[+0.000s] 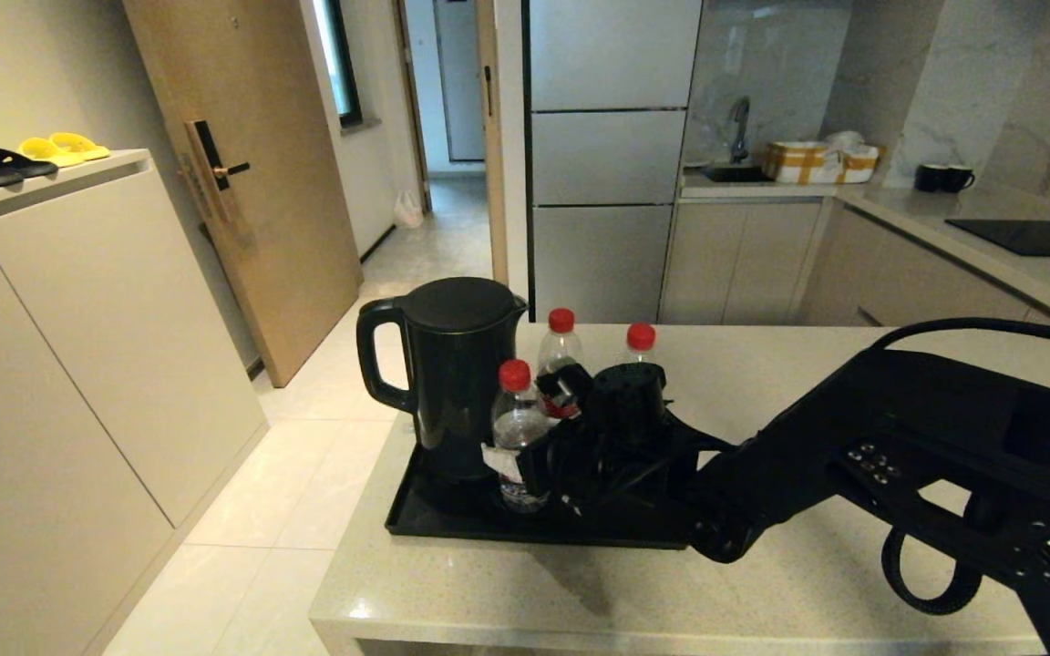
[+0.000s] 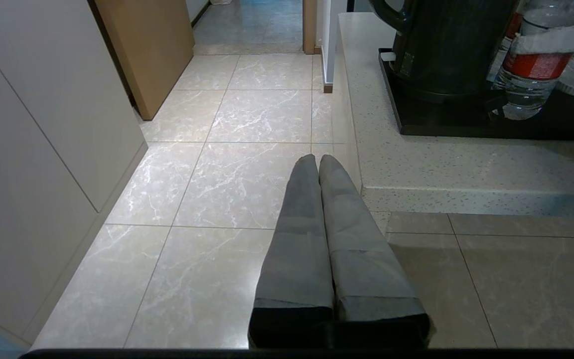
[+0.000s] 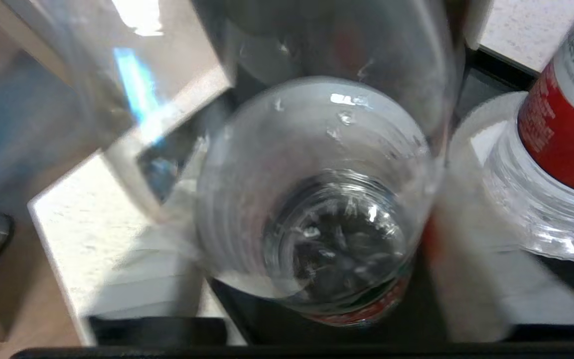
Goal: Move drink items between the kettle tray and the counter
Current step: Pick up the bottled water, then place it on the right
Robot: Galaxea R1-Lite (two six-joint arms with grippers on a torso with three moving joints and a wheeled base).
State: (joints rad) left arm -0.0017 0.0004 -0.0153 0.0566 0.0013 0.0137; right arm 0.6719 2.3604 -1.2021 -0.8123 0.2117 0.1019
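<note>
The black kettle (image 1: 457, 383) stands on the black kettle tray (image 1: 452, 527), at the left end of the beige counter (image 1: 762, 583). Three red-capped water bottles are there. My right gripper (image 1: 525, 460) is shut on the front bottle (image 1: 514, 421), which leans slightly beside the kettle. In the right wrist view that bottle (image 3: 317, 209) fills the space between the white fingers (image 3: 466, 279). The other two bottles (image 1: 561, 351) (image 1: 641, 342) stand behind the gripper. My left gripper (image 2: 318, 160) is shut and empty, low over the floor by the counter's corner (image 2: 466, 164).
A beige cabinet (image 1: 78, 319) with slippers stands at the left across a tiled floor gap. A wooden door (image 1: 242, 182) and a fridge (image 1: 607, 155) are behind. A black cooktop (image 1: 1035, 237) and mugs (image 1: 944, 178) sit on the far right worktop.
</note>
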